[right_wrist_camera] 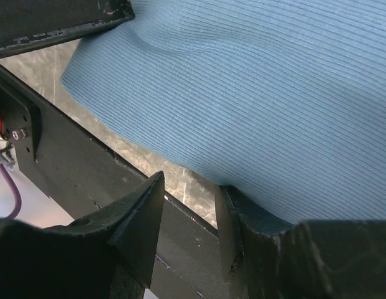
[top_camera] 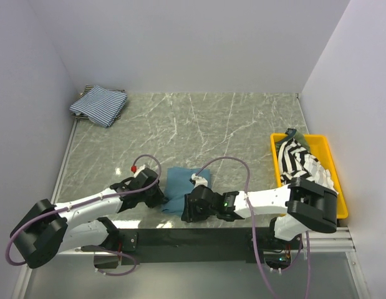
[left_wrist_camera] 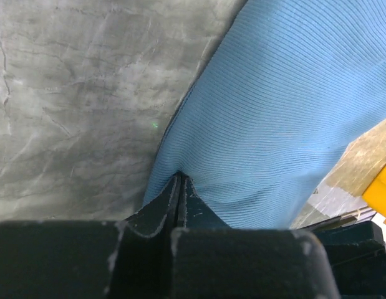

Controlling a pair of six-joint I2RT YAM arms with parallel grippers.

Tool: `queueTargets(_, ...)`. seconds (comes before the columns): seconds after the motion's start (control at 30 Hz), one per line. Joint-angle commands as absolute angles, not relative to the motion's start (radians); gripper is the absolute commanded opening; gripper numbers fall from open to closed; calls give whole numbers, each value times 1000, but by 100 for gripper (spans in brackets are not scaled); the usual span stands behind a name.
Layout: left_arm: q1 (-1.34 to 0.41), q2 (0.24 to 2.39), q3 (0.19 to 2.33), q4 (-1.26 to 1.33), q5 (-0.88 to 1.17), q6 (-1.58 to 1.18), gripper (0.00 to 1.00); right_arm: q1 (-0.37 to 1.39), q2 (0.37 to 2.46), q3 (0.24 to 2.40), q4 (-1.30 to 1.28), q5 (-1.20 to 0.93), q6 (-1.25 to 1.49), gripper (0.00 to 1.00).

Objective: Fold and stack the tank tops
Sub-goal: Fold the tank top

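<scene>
Teal top (top_camera: 178, 185) down by the near edge of the table (top_camera: 199, 124), sat between both grippers. Left gripper (left_wrist_camera: 180, 178) clamped tight on its left edge, cloth pinched in. Right gripper (right_wrist_camera: 189, 188) spread apart on the other side, nothing in the gap, cloth just over one finger. Fine-striped top (top_camera: 99, 104) folded in the far left corner. Black-and-white top (top_camera: 300, 163) heaped over the olive top (top_camera: 282, 144) in the tray (top_camera: 325, 149), right side.

Folded top (top_camera: 99, 104) far-L corner; tray (top_camera: 323, 144) R; another top (top_camera: 179, 187) near ctr.
</scene>
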State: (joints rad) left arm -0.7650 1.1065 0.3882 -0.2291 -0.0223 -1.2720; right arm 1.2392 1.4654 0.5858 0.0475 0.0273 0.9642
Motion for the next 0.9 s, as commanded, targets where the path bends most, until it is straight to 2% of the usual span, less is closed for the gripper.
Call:
queueTargets(0.0, -775, 1102, 417, -268, -28, -1255, 2, 1246, 1444, 558, -23, 75, 965, 46)
queueTargets(0.17, -767, 1019, 537, -394, -104, -1187, 20, 1213, 1408, 532, -43, 86, 959, 45)
queueTargets(0.27, -738, 1011, 575, -411, -98, -1138, 28, 1160, 1372, 485, -29, 68, 963, 40)
queueTargets(0.33, -718, 1022, 581, -402, -66, -1105, 32, 1111, 1335, 465, -28, 67, 962, 38)
queueTargets(0.57, -644, 1037, 529, -282, 64, -1072, 60, 1011, 1327, 482, -34, 89, 931, 30)
queueTargets(0.67, -615, 1014, 491, -232, 119, -1071, 69, 965, 1330, 462, -14, 72, 917, 28)
queueTargets(0.87, -532, 1020, 410, -117, 225, -1081, 71, 940, 1244, 443, -35, 45, 890, 26)
